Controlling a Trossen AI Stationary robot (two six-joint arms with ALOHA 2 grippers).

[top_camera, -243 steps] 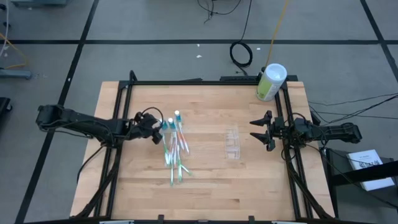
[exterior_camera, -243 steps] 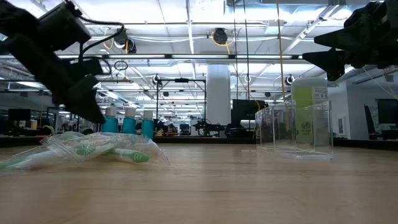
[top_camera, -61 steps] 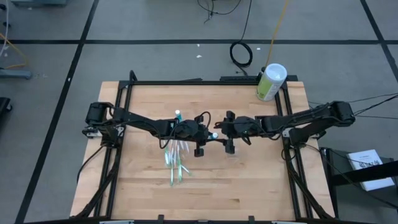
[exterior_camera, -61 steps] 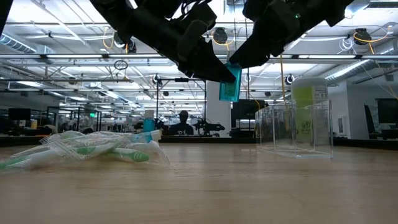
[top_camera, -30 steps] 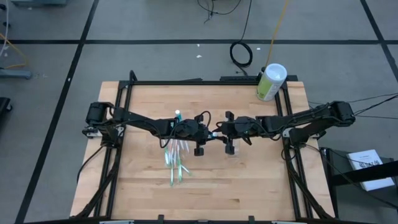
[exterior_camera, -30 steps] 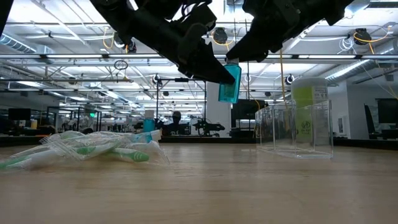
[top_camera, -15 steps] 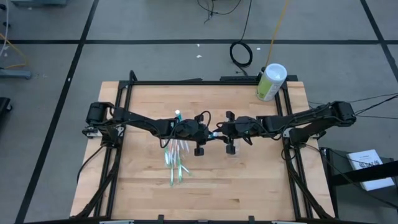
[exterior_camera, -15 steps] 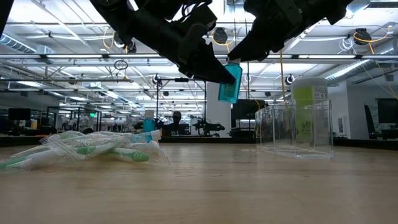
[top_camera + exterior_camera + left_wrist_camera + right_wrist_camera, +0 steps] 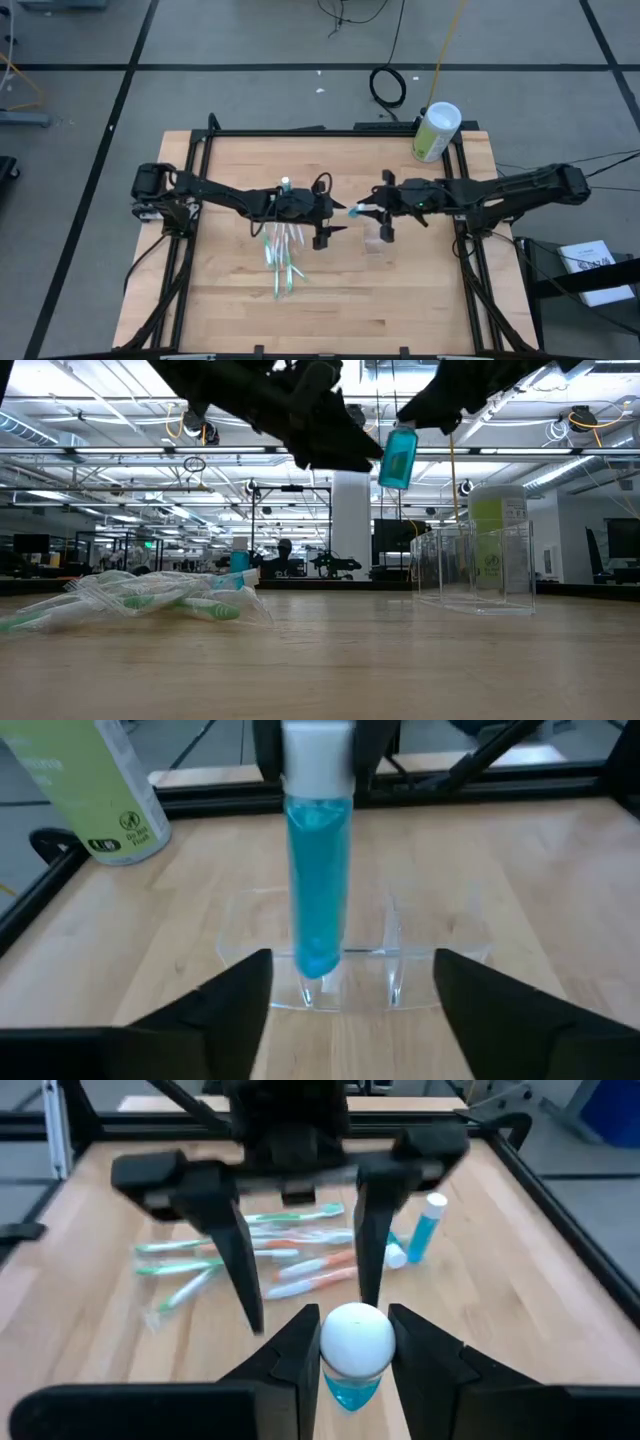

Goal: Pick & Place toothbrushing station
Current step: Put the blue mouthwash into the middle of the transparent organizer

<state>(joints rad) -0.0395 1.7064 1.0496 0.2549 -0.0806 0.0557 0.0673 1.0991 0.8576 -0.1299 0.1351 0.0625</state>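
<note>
Now, working from the left edge of the table [image 9: 230,320]: the brushes [image 9: 282,255] lie in a loose heap left of centre, long axes roughly front to back, with another tube [image 9: 427,1227] standing at the heap's far end. Just right of them, the left gripper [image 9: 332,224] hangs with fingers released and spread, holding nothing. Facing it, the right gripper [image 9: 372,209] pinches a blue tube [image 9: 398,456] by its white cap [image 9: 356,1338]. The tube hangs in the air, long axis near vertical, cap up and blue end down, slightly tilted. It is close to the clear cup [image 9: 476,568], which stands right of centre.

Risks, as I judge them: the grip is only on the smooth round cap, so the tube could swing or slip out. Lowered off-line, its tip could catch the cup's rim and tip the light cup over.
</note>
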